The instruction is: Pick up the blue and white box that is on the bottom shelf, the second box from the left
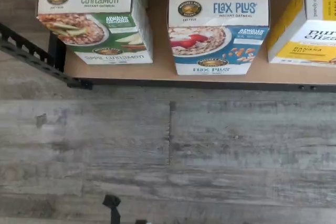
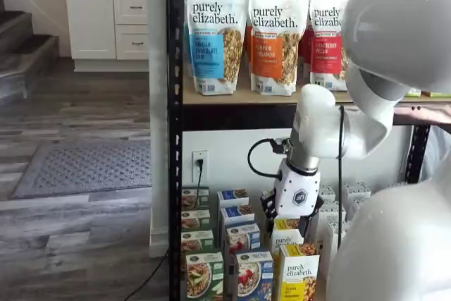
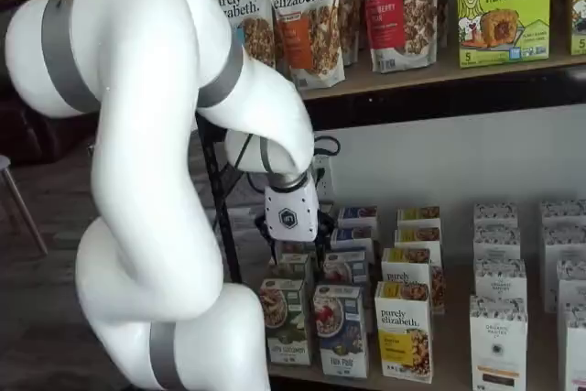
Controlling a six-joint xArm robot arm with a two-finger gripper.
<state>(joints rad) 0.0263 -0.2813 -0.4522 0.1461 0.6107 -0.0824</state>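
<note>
The blue and white box (image 1: 218, 30) reads "Flax Plus" and stands upright at the front of the bottom shelf (image 1: 157, 71), between a green-and-white box (image 1: 94, 22) and a yellow-and-white box (image 1: 310, 24). It shows in both shelf views (image 2: 254, 274) (image 3: 341, 329), with more of the same box lined up behind it. My gripper (image 3: 293, 246) hangs above the rows of boxes, higher than the front blue box and further back; it also shows in a shelf view (image 2: 280, 215). Its white body shows plainly, but the fingers are dark against the boxes and no gap can be read. It holds nothing that I can see.
Tall granola bags (image 2: 218, 33) stand on the wooden upper board. A black rack post (image 2: 175, 139) rises left of the boxes. White boxes (image 3: 499, 318) fill the shelf's right side. Grey wood floor (image 1: 168, 150) lies before the shelf edge.
</note>
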